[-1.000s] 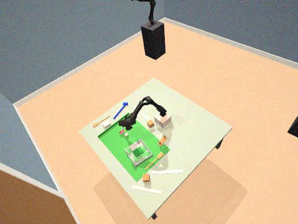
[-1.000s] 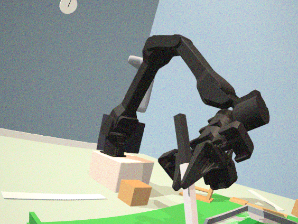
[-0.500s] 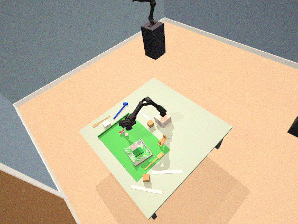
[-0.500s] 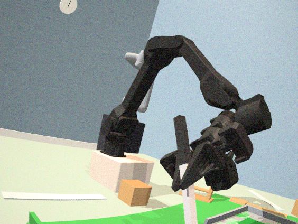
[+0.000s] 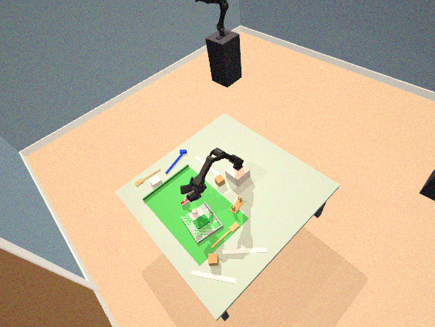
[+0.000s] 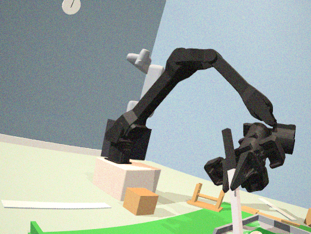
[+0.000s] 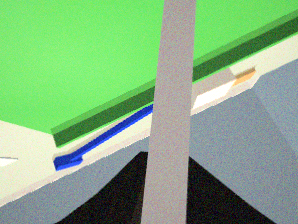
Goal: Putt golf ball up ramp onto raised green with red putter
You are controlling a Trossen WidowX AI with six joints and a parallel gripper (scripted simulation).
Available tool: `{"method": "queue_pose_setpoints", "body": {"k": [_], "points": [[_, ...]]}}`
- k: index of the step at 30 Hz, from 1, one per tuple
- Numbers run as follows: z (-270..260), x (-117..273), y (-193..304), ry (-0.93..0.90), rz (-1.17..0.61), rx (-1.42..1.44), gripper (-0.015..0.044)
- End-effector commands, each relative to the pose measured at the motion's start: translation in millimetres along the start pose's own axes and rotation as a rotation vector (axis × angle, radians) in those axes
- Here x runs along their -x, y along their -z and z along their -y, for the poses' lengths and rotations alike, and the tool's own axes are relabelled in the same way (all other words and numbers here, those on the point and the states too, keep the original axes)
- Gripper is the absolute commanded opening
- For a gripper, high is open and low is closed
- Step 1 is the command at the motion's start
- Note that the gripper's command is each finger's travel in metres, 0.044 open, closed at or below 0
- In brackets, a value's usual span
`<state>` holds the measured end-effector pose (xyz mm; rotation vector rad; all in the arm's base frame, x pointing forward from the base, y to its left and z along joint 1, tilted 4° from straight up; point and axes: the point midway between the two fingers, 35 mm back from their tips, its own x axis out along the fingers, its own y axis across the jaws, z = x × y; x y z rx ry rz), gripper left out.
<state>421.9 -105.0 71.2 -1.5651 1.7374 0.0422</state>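
Gripper (image 6: 229, 185) is clamping the putter shaft (image 6: 236, 202); fingers are standing nearly together, w/ the pale shaft pinched between them. In the exterior view the shaft is hanging almost straight down from the fingers toward the green mat (image 6: 176, 224). In the wrist view the same shaft (image 7: 169, 120) is running top to bottom through frame centre, w/ the mat (image 7: 75, 55), its dark green border strip (image 7: 125, 102) and a blue stick (image 7: 102, 141) lying behind it. In the top view the red putter head (image 5: 183, 201) is showing just below the gripper (image 5: 190, 196), over the mat, beside the raised green (image 5: 202, 221). Golf ball (image 5: 195, 211) is sitting as a pale spot at the near edge of the raised green, close to the putter head; whether they are touching cannot be told. Arm base is sitting on a pale block (image 6: 124, 176), well apart from the gripper.
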Motion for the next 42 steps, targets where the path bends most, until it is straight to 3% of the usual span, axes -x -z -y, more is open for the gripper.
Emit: {"method": "queue_pose_setpoints", "body": {"k": [1,7,42], "points": [[14,13,15,0.010,0.000,-0.027,0.0000],[28,32,37,0.010,0.000,-0.027,0.0000],[24,27,31,0.005,0.003,-0.016,0.0000]]}}
